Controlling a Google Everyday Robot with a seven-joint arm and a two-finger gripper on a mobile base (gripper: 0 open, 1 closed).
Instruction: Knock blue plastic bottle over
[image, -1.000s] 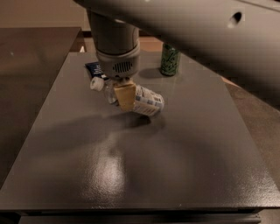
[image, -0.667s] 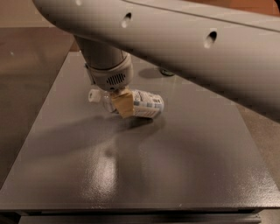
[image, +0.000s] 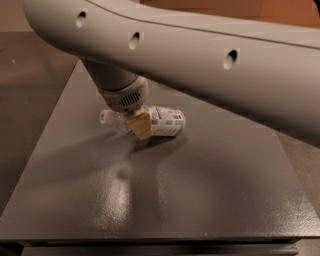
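The blue plastic bottle (image: 162, 121) lies on its side on the dark grey table (image: 150, 200), white cap (image: 106, 117) pointing left. It is clear with a blue-and-white label. My gripper (image: 140, 125) hangs from the grey wrist directly over the bottle's middle, its tan fingertip (image: 141, 127) against the bottle's front side. The big grey arm spans the top of the view and hides the back of the table.
The table's left edge (image: 50, 120) and front edge (image: 160, 235) are in view, with dark floor to the left. The green can and dark-blue packet are hidden behind the arm.
The arm has swung lower and across the view, hiding the green can and packet. The bottle stays lying on its side, settled flatter with its cap to the left.
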